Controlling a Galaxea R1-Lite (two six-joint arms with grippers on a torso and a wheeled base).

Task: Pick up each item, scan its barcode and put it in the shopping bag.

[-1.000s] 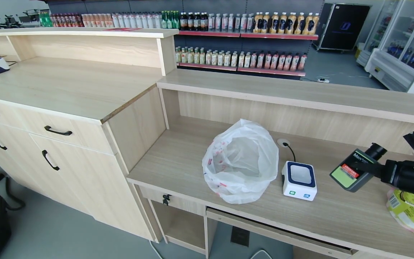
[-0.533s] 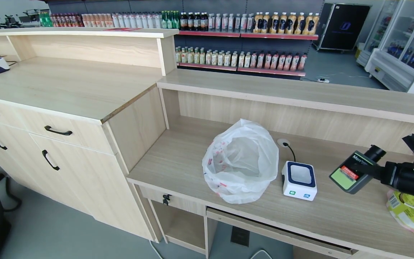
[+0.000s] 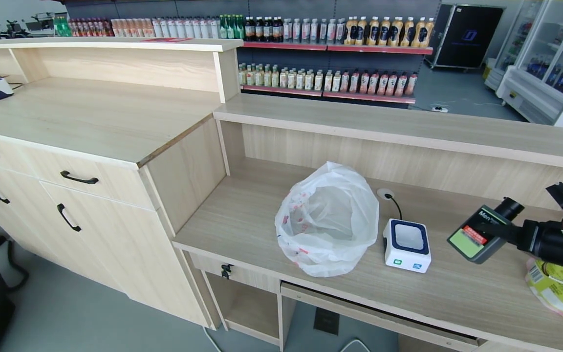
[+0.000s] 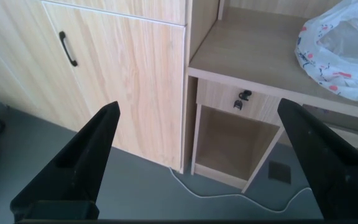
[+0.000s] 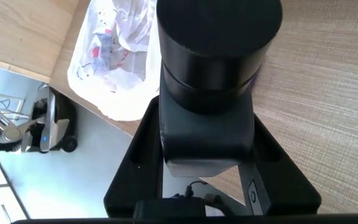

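One dark bottle [image 3: 479, 233], clamped in right gripper [image 3: 516, 230]
One white shopping bag [image 3: 328, 220], well off to right gripper's left
One scanner [image 3: 407, 244], between shopping bag and right gripper
One snack pouch [image 3: 557, 288], just under right arm
Two grippers; left gripper [image 4: 197, 168] spread wide
Two drink shelves [image 3: 335, 49], far beyond both
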